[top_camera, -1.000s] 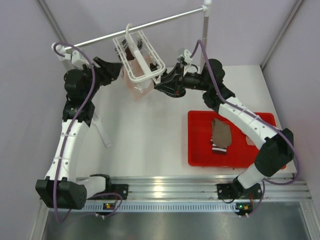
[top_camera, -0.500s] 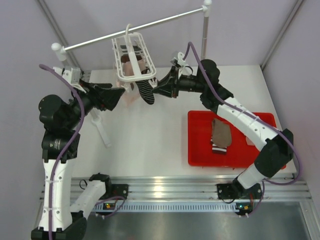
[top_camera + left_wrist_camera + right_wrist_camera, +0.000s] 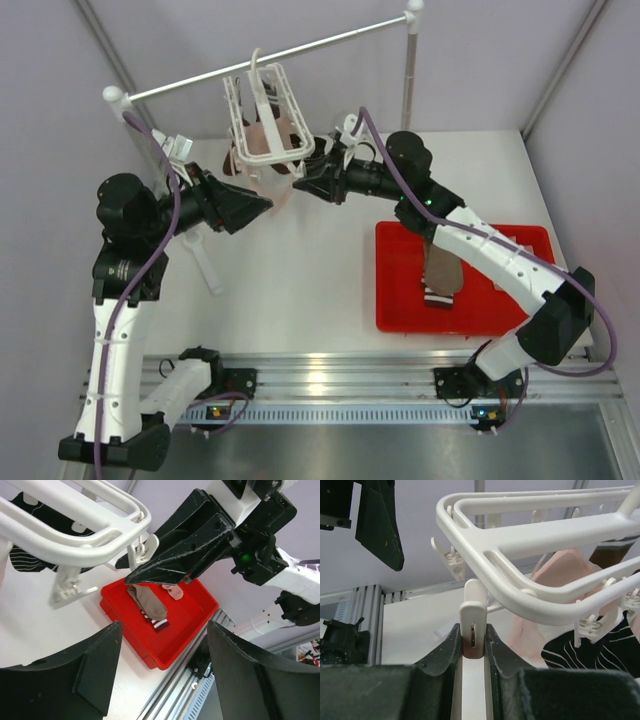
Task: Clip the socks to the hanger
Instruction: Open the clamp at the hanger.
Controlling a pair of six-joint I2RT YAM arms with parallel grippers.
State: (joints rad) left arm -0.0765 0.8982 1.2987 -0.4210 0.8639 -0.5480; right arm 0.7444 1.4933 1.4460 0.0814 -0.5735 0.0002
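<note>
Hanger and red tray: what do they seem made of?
The white rectangular lattice hanger looks like moulded plastic: smooth, faintly glossy, rounded bars; likewise its small white clip in the right claw. The red rectangular tray seems rigid plastic too, shiny with a moulded rim.

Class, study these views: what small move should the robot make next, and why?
Probably open the right gripper to let go of the clip it pinches on the hanger: the left gripper is open and empty, and a brown sock lies unclipped in the red tray.
</note>
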